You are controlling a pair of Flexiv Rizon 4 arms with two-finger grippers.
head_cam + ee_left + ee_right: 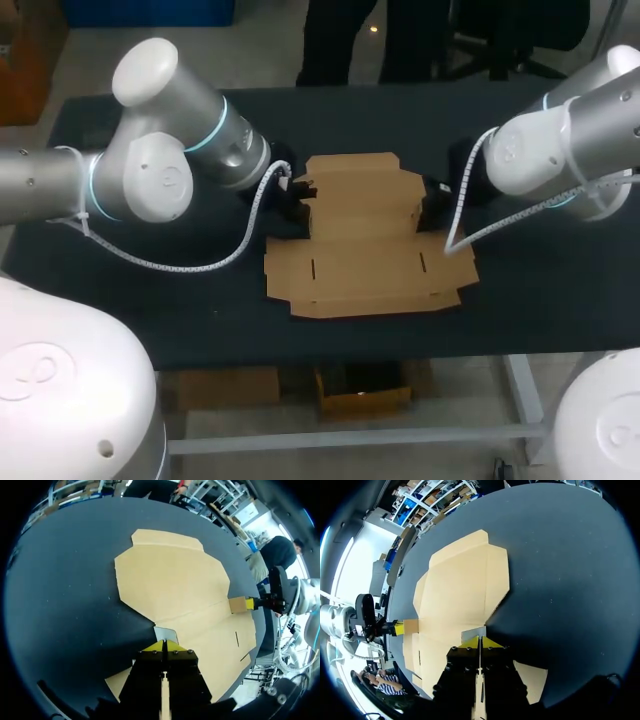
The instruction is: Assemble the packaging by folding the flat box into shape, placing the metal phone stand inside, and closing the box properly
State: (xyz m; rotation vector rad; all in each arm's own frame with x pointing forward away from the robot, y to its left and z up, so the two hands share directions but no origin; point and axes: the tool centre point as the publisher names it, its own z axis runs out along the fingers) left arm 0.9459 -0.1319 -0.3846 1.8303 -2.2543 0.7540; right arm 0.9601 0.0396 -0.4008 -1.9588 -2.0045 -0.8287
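Cardboard box (365,235) flat (left claw (164,645), right claw (480,641) grip it).

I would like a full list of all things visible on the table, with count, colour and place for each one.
flat box: one, brown cardboard, lying unfolded in the middle of the table, between the two grippers
table: one, dark top, under the box
left arm: one, silver-white, coming in from the left side
right arm: one, silver-white, coming in from the right side
left gripper: one, black with yellow tips, shut on a flap at the box's left edge
right gripper: one, black with yellow tips, shut on a flap at the box's right edge
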